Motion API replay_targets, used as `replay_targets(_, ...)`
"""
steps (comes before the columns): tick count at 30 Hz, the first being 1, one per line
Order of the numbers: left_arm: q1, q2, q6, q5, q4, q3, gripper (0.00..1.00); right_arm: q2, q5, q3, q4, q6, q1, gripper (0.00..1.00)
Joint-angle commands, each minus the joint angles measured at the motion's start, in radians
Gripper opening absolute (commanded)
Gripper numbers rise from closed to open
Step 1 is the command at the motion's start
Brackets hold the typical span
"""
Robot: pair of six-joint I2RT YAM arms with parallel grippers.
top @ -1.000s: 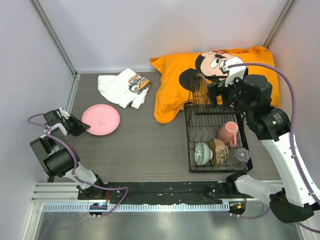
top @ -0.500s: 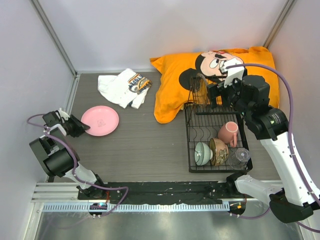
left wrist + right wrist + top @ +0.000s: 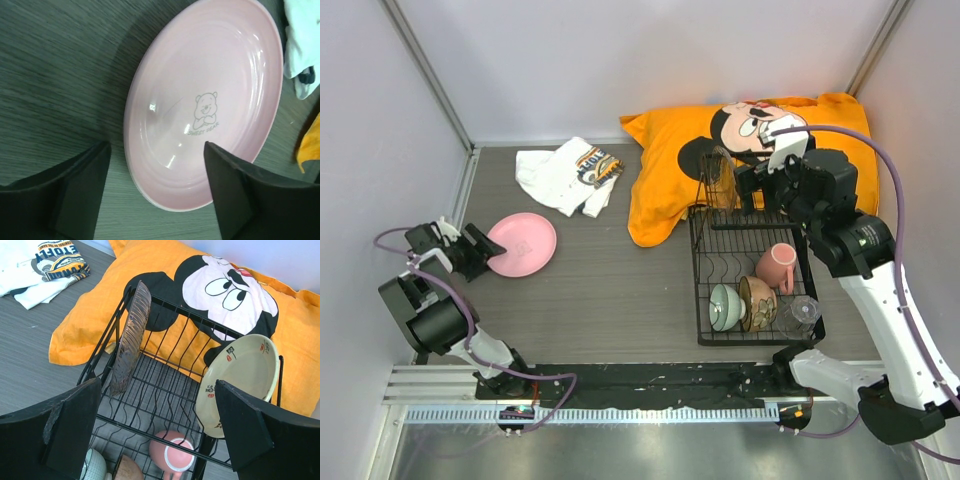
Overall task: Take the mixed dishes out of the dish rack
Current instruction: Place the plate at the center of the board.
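Where the left gripper [image 3: 480,250] was pinched shut on the pink plate [image 3: 210,100] a second ago, its fingers now stand apart on either side of the near rim, holding nothing. The plate lies flat near the counter's [image 3: 610,290] left edge, hardly shifted. The right gripper [image 3: 157,385] has barely moved: it hangs wide open and empty over the far end of the dish rack [image 3: 725,250], by the counter's right edge.

The plate is glossy and round, with ringed ridges and a small bear print. The counter is dark grey wood grain. The rack is thin black wire; a ribbed brown plate [image 3: 131,340] and a smooth cream plate [image 3: 240,375] stand on edge in it, with a pink mug [image 3: 777,266], a pale green bowl [image 3: 725,305], a brown bowl [image 3: 758,302] and a clear glass [image 3: 800,313].
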Motion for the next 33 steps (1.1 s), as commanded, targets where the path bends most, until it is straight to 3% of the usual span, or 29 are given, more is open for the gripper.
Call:
replay_targets(1,0.009,-0.032,0.033,-0.016,-0.007,0.002,0.85,0.025,-0.004,0.033,0.042,0.014,-0.003,1.0)
replay_targets(7,0.007,-0.1,0.061,-0.03,-0.016,0.019,0.99,0.068,-0.034,0.044,0.042,0.029,-0.005,1.0)
replay_targets(18,0.007,-0.18,0.104,-0.014,-0.068,0.074,1.0,0.148,-0.071,0.034,0.071,0.034,-0.005,0.95)
replay_targets(33,0.006,-0.33,0.145,0.081,-0.075,0.08,1.0,0.212,-0.096,-0.016,0.142,0.052,-0.003,0.72)
